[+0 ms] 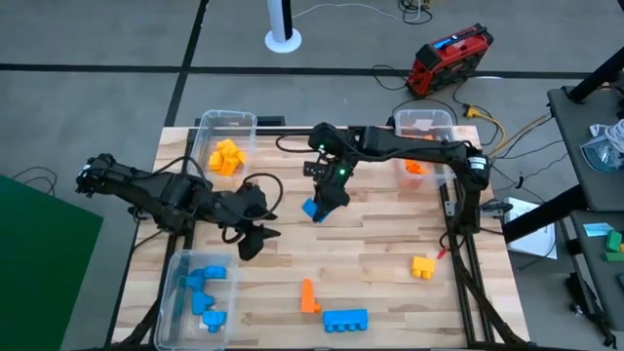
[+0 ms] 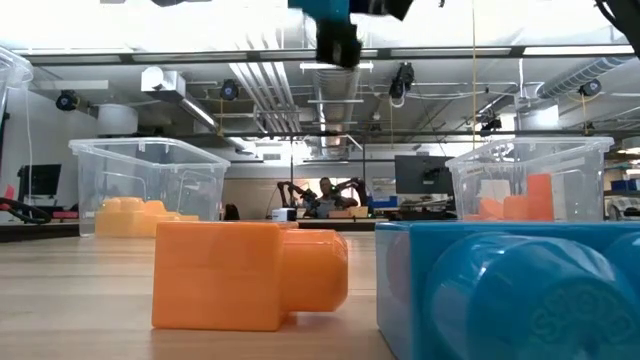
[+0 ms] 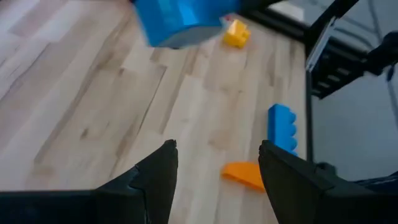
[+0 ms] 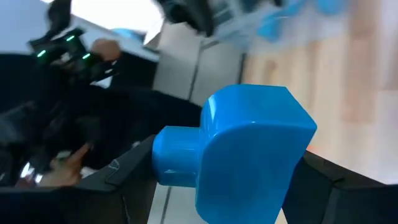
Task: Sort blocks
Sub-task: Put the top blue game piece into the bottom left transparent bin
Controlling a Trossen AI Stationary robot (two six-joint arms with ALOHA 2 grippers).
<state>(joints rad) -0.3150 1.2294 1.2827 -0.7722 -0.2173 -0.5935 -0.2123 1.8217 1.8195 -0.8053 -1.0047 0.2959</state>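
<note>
Right end effector [image 1: 318,207] is raised over the middle of the worktop [image 1: 380,253], clamped on 1 blue block [image 1: 312,209] clear of the surface. Left end effector [image 1: 255,237] sits near it toward the left side, fingers spread wide and holding nothing. Loose on the worktop: orange block [image 1: 309,296], long blue block [image 1: 345,319] and yellow block [image 1: 423,266]. Yellow blocks [image 1: 226,156] lie in the far-left bin [image 1: 205,130]; blue blocks [image 1: 203,292] in the near-left bin [image 1: 172,283]; orange blocks [image 1: 414,167] in the far-right bin [image 1: 425,117].

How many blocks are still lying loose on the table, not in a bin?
3: a yellow block toward the right side, an orange block and a long blue block near the front edge. A fourth, blue block is held in the right tool, off the table.
</note>
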